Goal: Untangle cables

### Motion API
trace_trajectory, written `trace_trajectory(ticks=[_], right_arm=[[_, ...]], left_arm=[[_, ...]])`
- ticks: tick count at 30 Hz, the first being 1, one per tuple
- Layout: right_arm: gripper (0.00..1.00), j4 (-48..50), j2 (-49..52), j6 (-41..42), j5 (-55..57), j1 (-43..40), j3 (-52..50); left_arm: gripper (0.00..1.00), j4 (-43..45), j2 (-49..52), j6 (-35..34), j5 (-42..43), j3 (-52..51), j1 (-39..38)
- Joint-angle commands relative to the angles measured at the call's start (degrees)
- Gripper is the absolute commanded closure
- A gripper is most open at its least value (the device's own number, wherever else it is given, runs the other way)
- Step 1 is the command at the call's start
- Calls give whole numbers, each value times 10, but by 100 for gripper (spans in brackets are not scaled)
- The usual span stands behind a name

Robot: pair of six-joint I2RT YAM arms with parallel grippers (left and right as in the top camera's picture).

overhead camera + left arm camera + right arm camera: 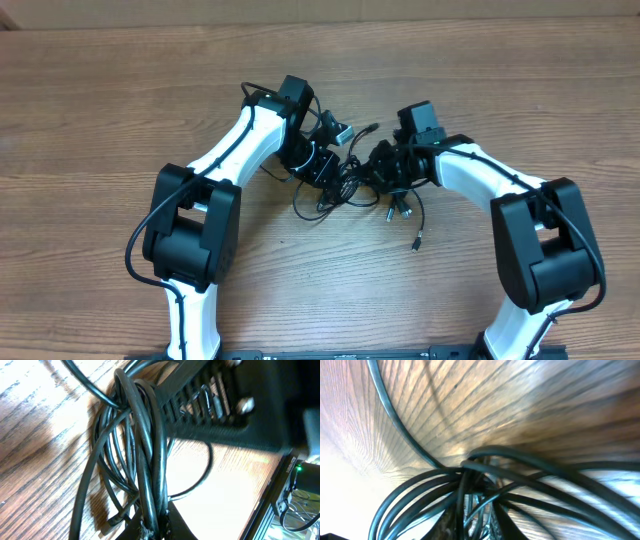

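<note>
The cables (340,192) lie as one tangled bunch of thin black cords in the middle of the table, between the two arms. My left gripper (335,172) is at the bunch's left side. In the left wrist view it (154,527) is shut on several strands of the cables (145,450), which run up from the jaws. My right gripper (375,172) is at the right side. In the right wrist view its jaws (480,522) are part open at a knot of the cables (520,480). One loose cord ends in a plug (415,241) nearer the front edge.
A black plug (370,129) sticks out behind the bunch. The right gripper's black body (225,405) hangs close over the left one's cords. A thick arm cable (140,235) loops beside the left arm. Bare wood table (90,110) lies all round.
</note>
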Motion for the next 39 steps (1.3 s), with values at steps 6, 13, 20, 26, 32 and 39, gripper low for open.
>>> trace_trajectory(ticks=[6, 13, 20, 26, 32, 39], right_arm=[[87, 15, 3, -11, -9, -4, -3], [96, 50, 3, -11, -56, -6, -3], [96, 73, 3, -70, -183, -38, -3], [96, 85, 3, -94, -282, -71, -3], [96, 83, 3, -117, -291, -71, -3], [96, 69, 3, -116, -291, -71, -3]], left_arm=[[92, -2, -12, -5, -6, -6, 4], [93, -2, -12, -5, -7, -6, 4], [92, -2, -12, 16, -5, -6, 4], [87, 0, -13, 25, -2, -6, 4], [59, -10, -13, 24, -2, -6, 3], [51, -14, -12, 6, -54, -10, 3]])
